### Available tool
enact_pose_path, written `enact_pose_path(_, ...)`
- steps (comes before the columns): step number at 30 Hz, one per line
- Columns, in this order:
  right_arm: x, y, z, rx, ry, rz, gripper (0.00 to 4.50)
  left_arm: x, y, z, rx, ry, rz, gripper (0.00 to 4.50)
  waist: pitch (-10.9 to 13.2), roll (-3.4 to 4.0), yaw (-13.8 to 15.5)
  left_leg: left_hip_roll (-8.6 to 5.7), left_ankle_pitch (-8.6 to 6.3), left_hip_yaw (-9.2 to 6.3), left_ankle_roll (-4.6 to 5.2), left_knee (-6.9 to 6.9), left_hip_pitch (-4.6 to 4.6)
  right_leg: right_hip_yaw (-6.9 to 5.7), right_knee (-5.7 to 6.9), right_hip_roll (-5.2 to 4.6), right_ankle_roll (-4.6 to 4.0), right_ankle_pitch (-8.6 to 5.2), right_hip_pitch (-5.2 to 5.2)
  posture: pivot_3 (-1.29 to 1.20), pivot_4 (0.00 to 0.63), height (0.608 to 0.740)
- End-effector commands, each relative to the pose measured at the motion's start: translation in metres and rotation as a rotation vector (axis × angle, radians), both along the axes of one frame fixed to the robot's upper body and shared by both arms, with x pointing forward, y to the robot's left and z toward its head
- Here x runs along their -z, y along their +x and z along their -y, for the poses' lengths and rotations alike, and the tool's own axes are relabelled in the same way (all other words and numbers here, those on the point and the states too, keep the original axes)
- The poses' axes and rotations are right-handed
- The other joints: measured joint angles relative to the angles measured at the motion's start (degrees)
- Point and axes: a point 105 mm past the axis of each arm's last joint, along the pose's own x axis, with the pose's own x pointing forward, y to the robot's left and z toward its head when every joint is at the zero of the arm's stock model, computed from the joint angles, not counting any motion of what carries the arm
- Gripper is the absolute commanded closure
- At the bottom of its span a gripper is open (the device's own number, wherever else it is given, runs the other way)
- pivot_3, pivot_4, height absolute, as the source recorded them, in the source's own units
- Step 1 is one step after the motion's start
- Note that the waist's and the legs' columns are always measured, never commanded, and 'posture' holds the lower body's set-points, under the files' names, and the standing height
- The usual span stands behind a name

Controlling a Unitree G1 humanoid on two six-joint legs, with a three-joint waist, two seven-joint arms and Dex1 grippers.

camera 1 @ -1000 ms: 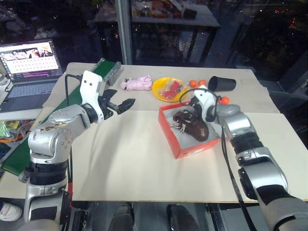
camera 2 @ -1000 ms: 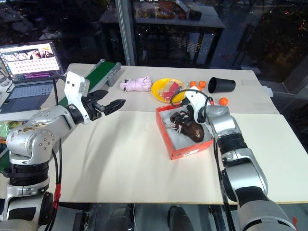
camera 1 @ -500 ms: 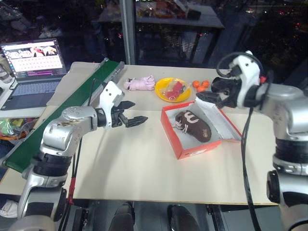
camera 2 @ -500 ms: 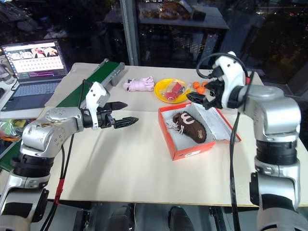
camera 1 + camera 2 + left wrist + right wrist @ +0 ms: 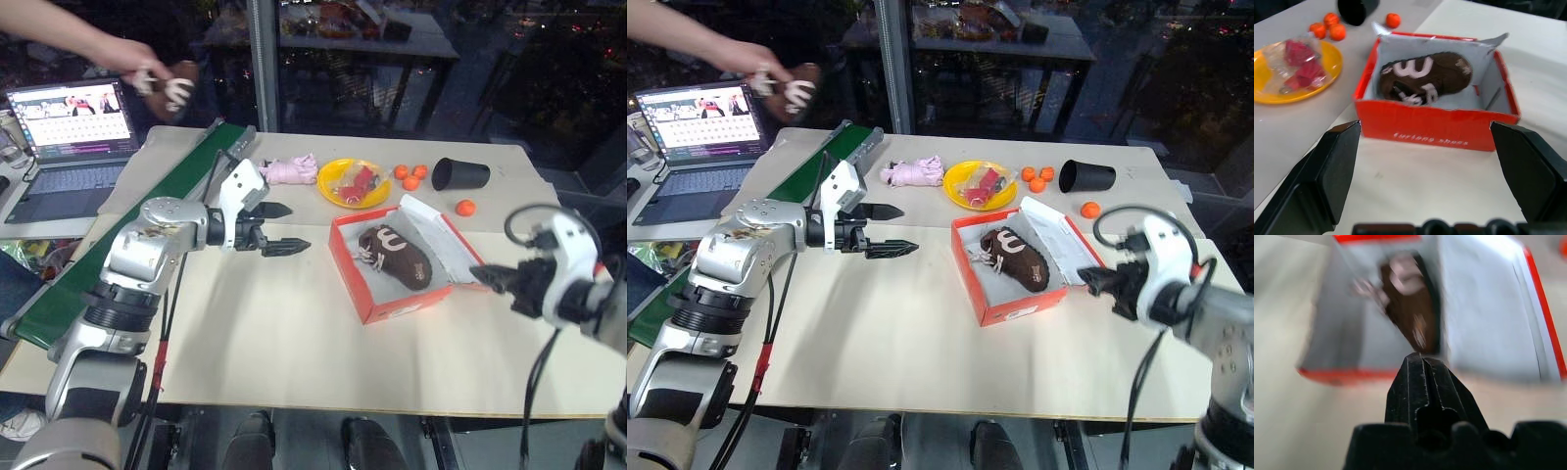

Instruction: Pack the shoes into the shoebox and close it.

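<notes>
The red-orange shoebox (image 5: 366, 294) stands open at the table's middle right, its lid (image 5: 443, 242) folded back to the right with the white inside up. One dark brown shoe (image 5: 397, 257) with white laces lies inside. A person's hand holds the other shoe (image 5: 168, 84) in the air at the far left, above the laptop. My left gripper (image 5: 300, 227) hangs open to the left of the box, pointing at it, empty. My right gripper (image 5: 480, 278) is shut on nothing, just off the lid's near right edge. The left wrist view looks straight at the box front (image 5: 1435, 132).
Behind the box are a yellow plate (image 5: 328, 191) with wrapped red items, a pink soft toy (image 5: 294, 171), several small orange balls (image 5: 411, 177) and a tipped black cup (image 5: 460, 173). A green conveyor (image 5: 147, 225) and a laptop (image 5: 69, 127) sit at the left.
My right gripper drew back from over the box toward the near right and shut. My left gripper edged right toward the box. A person's hand with a shoe came into view.
</notes>
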Motion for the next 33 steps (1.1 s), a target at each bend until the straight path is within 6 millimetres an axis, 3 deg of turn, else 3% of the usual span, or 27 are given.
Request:
enact_pose_path(1, -0.028, 0.003, -0.014, -0.038, 0.003, 0.149, 4.46, -0.017, -0.002, 0.004, 0.035, -0.015, 0.056, 0.00, 0.0, 0.05, -0.6, 0.00, 0.00, 0.00, 0.00, 0.01, 0.02, 0.01, 0.00, 0.00, 0.03, -0.01, 0.00, 0.00, 0.150, 0.740)
enact_pose_path(7, -0.081, 0.016, -0.052, -0.185, 0.126, 0.349, 4.46, -0.007, -0.002, -0.004, -0.012, -0.011, 0.020, 0.00, 0.0, 0.08, -1.4, 0.02, 0.01, -0.03, 0.02, 0.00, 0.23, 0.02, 0.12, 0.03, 0.05, -0.02, 0.10, 0.00, 0.150, 0.740)
enact_pose_path(10, -0.096, 0.022, -0.067, -0.253, 0.153, 0.382, 3.79, -0.002, -0.003, -0.010, -0.044, -0.004, 0.012, 0.00, 0.0, 0.08, -1.3, 0.00, -0.01, -0.04, 0.05, -0.05, 0.21, 0.02, 0.20, 0.02, -0.08, -0.06, 0.08, 0.00, 0.150, 0.740)
enact_pose_path(15, -0.092, 0.033, -0.097, -0.389, 0.129, 0.351, 2.12, -0.003, 0.001, -0.033, -0.181, -0.025, 0.022, 0.00, 0.0, 0.08, -1.0, -0.01, -0.02, -0.07, 0.08, -0.12, 0.08, -0.03, 0.22, 0.02, -0.26, -0.02, -0.02, 0.00, 0.150, 0.740)
enact_pose_path(21, -0.079, 0.043, -0.139, -0.609, 0.093, 0.328, 0.08, 0.004, 0.020, -0.097, -0.572, -0.053, 0.060, 0.00, 0.0, 0.08, -1.4, 0.00, -0.02, -0.05, 0.08, -0.07, 0.26, 0.03, 0.49, 0.04, -0.17, -0.13, -0.01, 0.00, 0.150, 0.740)
enact_pose_path(25, -0.077, 0.047, -0.162, -0.728, 0.105, 0.334, 0.01, 0.007, 0.022, -0.155, -0.853, -0.104, 0.105, 0.00, 0.0, 0.07, -1.5, 0.00, -0.02, -0.04, 0.08, -0.08, 0.27, 0.02, 0.49, 0.04, -0.20, -0.14, 0.00, 0.00, 0.150, 0.740)
enact_pose_path(29, -0.072, 0.054, -0.181, -0.815, 0.112, 0.350, 0.01, 0.014, 0.007, -0.215, -1.084, -0.159, 0.168, 0.00, 0.0, 0.06, -1.4, 0.02, -0.02, -0.05, 0.08, -0.13, 0.26, 0.00, 0.50, 0.04, -0.32, -0.07, -0.04, 0.00, 0.150, 0.740)
enact_pose_path(33, -0.063, 0.059, -0.191, -0.872, 0.090, 0.356, 0.01, 0.034, -0.009, -0.253, -1.200, -0.192, 0.181, 0.00, 0.0, 0.02, -1.3, 0.03, -0.02, -0.03, 0.07, -0.12, 0.28, -0.02, 0.49, 0.03, -0.35, -0.06, -0.04, 0.00, 0.150, 0.740)
